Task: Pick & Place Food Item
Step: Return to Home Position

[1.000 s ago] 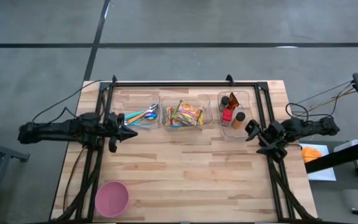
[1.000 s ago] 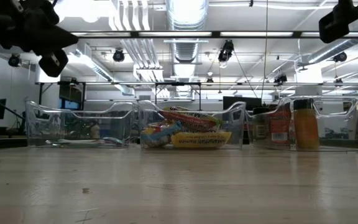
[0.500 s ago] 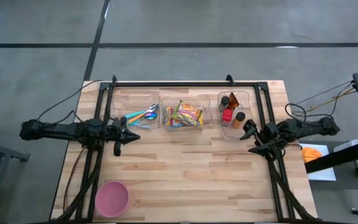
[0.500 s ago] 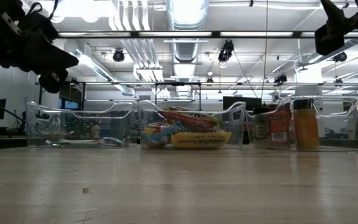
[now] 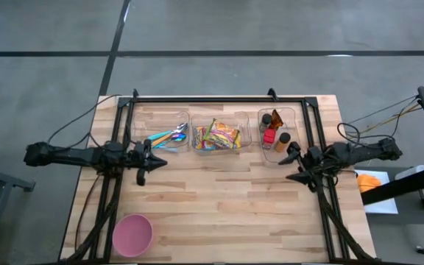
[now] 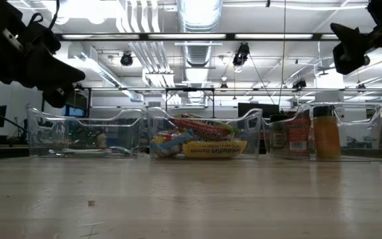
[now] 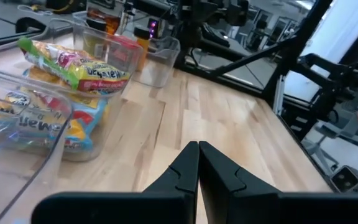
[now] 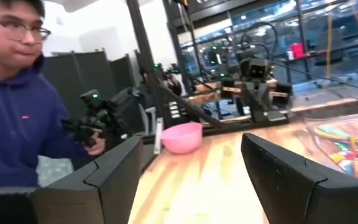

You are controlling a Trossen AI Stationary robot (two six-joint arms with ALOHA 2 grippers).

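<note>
From overhead I see both arms lying low over the table, each just in front of the row of bins: the left gripper sits near the left bin, the right gripper just beside the front corner of the right bin. That view is too far off for me to judge the jaws. The wrist cameras settle it: the left arm's fingers are pressed together with nothing between them, and the right arm's fingers stand wide apart, also empty. Everything to be sorted lies in the bins. The spoons are in the left one, the packets in the middle bin, and the bottles in the right one. The table-level camera shows both grippers hanging up in the air, clear of the wood, which the top view cannot tell me. It also shows the orange bottle upright against the clear wall, but the spoons are only a faint streak at the bin floor there. The pink bowl at the near left corner shows from above and in the right wrist view, not from table level. Only the right wrist camera catches a person in a blue hoodie beyond the table, holding some dark device I cannot make out. The left wrist view cuts off most of the left bin, and the bottles sit far back in it.
</note>
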